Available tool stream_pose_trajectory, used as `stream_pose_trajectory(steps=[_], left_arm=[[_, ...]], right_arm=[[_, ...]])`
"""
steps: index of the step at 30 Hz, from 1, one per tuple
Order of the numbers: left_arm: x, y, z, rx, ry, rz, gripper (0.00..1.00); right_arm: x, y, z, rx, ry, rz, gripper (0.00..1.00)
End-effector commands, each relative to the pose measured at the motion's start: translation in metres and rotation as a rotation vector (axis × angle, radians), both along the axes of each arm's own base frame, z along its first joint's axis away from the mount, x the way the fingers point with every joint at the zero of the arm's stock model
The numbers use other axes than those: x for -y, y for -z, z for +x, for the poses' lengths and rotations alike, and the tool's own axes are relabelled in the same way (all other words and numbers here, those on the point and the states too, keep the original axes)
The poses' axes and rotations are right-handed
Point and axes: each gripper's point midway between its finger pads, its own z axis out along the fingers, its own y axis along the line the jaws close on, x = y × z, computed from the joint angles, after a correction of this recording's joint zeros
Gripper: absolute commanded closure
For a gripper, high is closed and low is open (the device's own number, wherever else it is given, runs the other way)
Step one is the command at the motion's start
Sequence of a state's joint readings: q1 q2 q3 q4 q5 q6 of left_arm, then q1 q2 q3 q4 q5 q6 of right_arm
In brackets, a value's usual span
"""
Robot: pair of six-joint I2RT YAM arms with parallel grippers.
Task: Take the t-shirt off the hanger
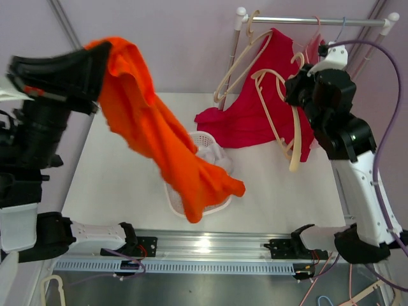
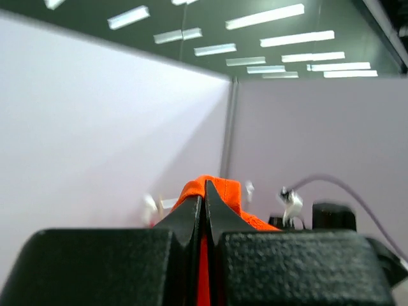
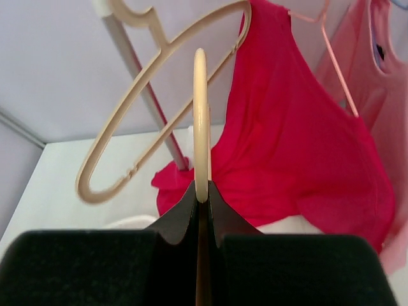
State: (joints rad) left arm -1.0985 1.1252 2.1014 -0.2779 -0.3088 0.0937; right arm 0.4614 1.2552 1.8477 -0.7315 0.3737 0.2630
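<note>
The left gripper (image 1: 102, 58), high in the upper left of the overhead view, is clamped tight on a bunched fold of the orange t-shirt (image 1: 153, 131). In its wrist view the two black fingers (image 2: 220, 213) meet with only a sliver of orange cloth (image 2: 213, 188) between and above them. From that grip the shirt hangs in a long diagonal swag toward the frame's centre, and its lower end falls across the white basket (image 1: 205, 141) standing mid-table, covering the basket's near side. No hanger shows in the orange shirt. The right gripper (image 1: 296, 89), in the upper right of the overhead view, is pinched closed on a cream hanger (image 1: 297, 145). Its wrist view shows the fingers (image 3: 223, 220) nipping the thin cream bar, which rises straight up the middle of that picture (image 3: 201, 108). Seen from above, this hanger dangles below the gripper, in front of a red garment (image 1: 252, 121). Whether any part of it is inside that cloth cannot be told. The red garment hangs from near the rail (image 1: 312, 21) at the top right and spills down onto the white table (image 1: 108, 172), its hem spread just right of the basket. A second cream hanger (image 1: 237, 67) hangs tilted left of the red cloth; in the right wrist view it loops across the upper left (image 3: 121, 137). A pale pink garment (image 3: 389, 102) hangs at the right edge of that view, behind the red one.
</note>
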Motion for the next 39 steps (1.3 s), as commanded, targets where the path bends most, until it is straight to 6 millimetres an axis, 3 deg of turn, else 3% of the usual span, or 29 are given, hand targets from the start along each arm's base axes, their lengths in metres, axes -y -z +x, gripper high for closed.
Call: stream_pose_trajectory(steps=[1,2,4,8,9,10,12,14,16,18,19,22,28,31,32,33,34,36,37,39], left_arm=[[0.028,-0.009,0.023,0.118,-0.093,0.175,0.99],[0.032,-0.01,0.025,0.132,-0.091,0.192,0.99],[0.04,-0.007,0.036,0.14,-0.096,0.214,0.99],[0.064,0.005,0.045,0.138,-0.031,0.261,0.99],[0.066,0.005,0.044,0.148,-0.019,0.267,0.99],[0.067,0.005,0.046,0.151,-0.023,0.271,0.99],[0.065,0.0,0.046,0.159,-0.031,0.26,0.99],[0.065,-0.005,0.042,0.187,-0.013,0.256,0.99],[0.061,-0.014,0.039,0.211,-0.019,0.239,0.99],[0.056,-0.021,0.036,0.227,-0.028,0.221,0.99],[0.054,-0.022,0.035,0.234,-0.03,0.221,0.99],[0.048,-0.027,0.031,0.258,-0.047,0.213,0.99],[0.047,-0.018,0.039,0.242,-0.076,0.238,0.99],[0.058,0.009,0.054,0.174,-0.076,0.287,0.99],[0.062,0.025,0.058,0.136,-0.06,0.302,0.99],[0.067,0.051,0.075,0.055,-0.092,0.321,0.99],[0.067,0.061,0.079,0.011,-0.095,0.306,0.99],[0.076,0.114,0.089,-0.158,-0.055,0.307,0.99],[0.071,0.129,0.095,-0.219,-0.078,0.286,0.99],[0.083,0.194,0.109,-0.383,-0.07,0.279,0.99]], right_arm=[[-0.004,-0.053,0.031,0.172,-0.036,0.025,1.0],[-0.01,-0.049,0.045,0.157,-0.043,0.012,1.0],[-0.013,-0.063,0.052,0.2,-0.053,0.014,1.0],[-0.019,-0.066,0.078,0.229,-0.082,-0.009,1.0],[-0.023,-0.057,0.092,0.207,-0.086,-0.023,1.0],[-0.018,-0.066,0.095,0.224,-0.077,-0.023,1.0],[-0.021,-0.06,0.111,0.214,-0.082,-0.044,1.0],[-0.013,-0.071,0.118,0.246,-0.053,-0.047,1.0],[-0.008,-0.069,0.132,0.247,-0.026,-0.053,1.0],[0.0,-0.081,0.136,0.276,0.004,-0.05,1.0],[0.0,-0.075,0.144,0.262,0.015,-0.063,1.0],[0.003,-0.083,0.149,0.288,0.037,-0.065,1.0],[0.006,-0.072,0.17,0.291,0.078,-0.083,1.0],[0.004,-0.063,0.185,0.288,0.09,-0.099,1.0],[0.004,-0.059,0.189,0.286,0.095,-0.103,1.0],[0.002,-0.05,0.198,0.275,0.095,-0.119,1.0],[0.002,-0.052,0.202,0.289,0.1,-0.12,1.0],[0.0,-0.039,0.216,0.273,0.104,-0.138,1.0],[0.001,-0.038,0.219,0.274,0.106,-0.138,1.0],[-0.001,-0.029,0.228,0.258,0.096,-0.143,1.0]])
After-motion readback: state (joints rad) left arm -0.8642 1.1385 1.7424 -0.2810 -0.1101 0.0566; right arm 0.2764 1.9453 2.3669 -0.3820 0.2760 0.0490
